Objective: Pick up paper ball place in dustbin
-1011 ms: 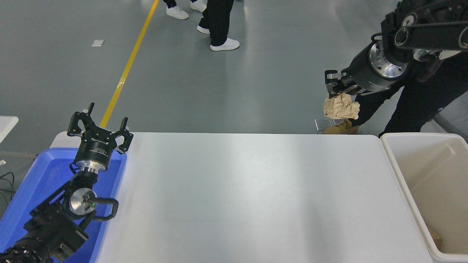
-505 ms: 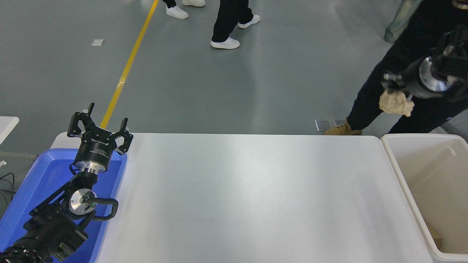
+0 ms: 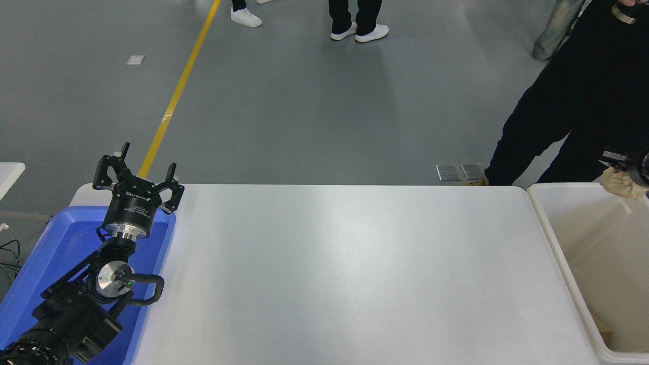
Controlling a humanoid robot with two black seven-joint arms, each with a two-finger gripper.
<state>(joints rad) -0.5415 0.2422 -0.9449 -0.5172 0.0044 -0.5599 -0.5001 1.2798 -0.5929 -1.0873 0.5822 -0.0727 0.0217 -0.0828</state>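
Observation:
The tan paper ball (image 3: pixel 621 184) hangs at the far right edge of the head view, just over the back rim of the cream-white dustbin (image 3: pixel 560 253). My right gripper (image 3: pixel 615 161) is shut on it; only its tip shows, the rest of the arm is cut off by the picture's edge. My left gripper (image 3: pixel 138 175) is open and empty, parked above the blue tray at the lower left.
The blue tray (image 3: pixel 45 253) sits at the table's left end. A brown scrap (image 3: pixel 603 329) lies in the dustbin's bottom. A person in black (image 3: pixel 568 101) stands behind the dustbin; other people's feet (image 3: pixel 360 33) show at the top.
My right gripper has carried the paper ball to the right and down, from above the floor behind the table to over the dustbin's back rim. The left arm has not moved.

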